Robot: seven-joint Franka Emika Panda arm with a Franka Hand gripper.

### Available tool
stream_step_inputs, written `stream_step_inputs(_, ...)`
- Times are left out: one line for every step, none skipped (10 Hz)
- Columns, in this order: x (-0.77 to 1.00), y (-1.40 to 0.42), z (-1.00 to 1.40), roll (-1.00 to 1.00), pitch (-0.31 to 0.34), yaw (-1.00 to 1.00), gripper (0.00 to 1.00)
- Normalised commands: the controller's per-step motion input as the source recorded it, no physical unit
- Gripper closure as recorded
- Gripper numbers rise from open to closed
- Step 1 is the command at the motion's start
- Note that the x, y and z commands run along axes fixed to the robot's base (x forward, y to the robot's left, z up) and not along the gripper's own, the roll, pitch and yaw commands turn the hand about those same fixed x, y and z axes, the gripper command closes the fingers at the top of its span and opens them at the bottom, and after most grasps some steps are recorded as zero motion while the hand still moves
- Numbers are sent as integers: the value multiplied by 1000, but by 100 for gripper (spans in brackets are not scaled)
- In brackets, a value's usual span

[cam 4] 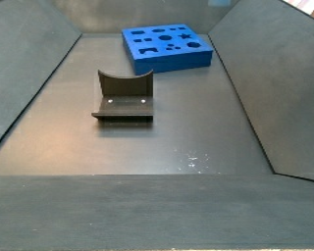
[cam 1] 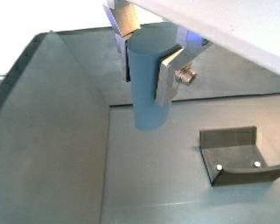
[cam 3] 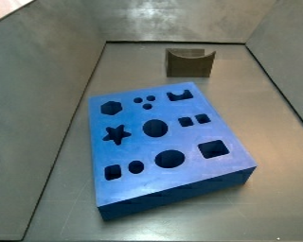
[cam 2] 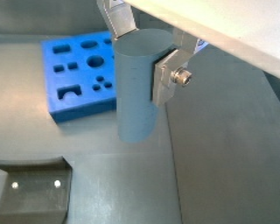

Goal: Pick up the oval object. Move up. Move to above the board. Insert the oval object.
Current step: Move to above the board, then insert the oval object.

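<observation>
1 oval object [cam 2: 140,87] in end effector [cam 2: 140,59]

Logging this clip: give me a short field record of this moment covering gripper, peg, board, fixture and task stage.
gripper: seen in both wrist views only, out of both side views; fingers shut on the peg
oval object: pale blue peg, held upright, lower end clear of the floor
board: blue slab lying flat on the floor, all holes empty; in a wrist view it lies off to one side of the peg, not under it
fixture: dark bracket standing on the floor, apart from the board
stage: peg picked up and lifted; not yet above the board, not inserted
</observation>
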Motion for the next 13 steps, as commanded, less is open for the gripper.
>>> stream_step_inputs(297,-1000,221,-63,5,1000,100)
stream_step_inputs(310,-1000,227,-44,22,1000,100)
stream_step_inputs(324,-1000,231,-59,30,1000,100)
stream_step_inputs(330,-1000,227,-38,42,1000,100)
stream_step_inputs(333,-1000,231,-28,48,1000,100)
stream_step_inputs(355,-1000,235,-21,77,1000,100)
stream_step_inputs(360,-1000,238,-13,92,1000,100)
stream_step_inputs(390,-1000,240,10,135,1000,100)
stream_step_inputs(374,-890,217,29,153,857,100)
stream_step_inputs(286,-613,151,57,152,599,100)
stream_step_inputs(211,-374,97,81,133,384,100)
stream_step_inputs(131,-196,54,97,97,189,100)
stream_step_inputs(0,0,0,0,0,20,100)
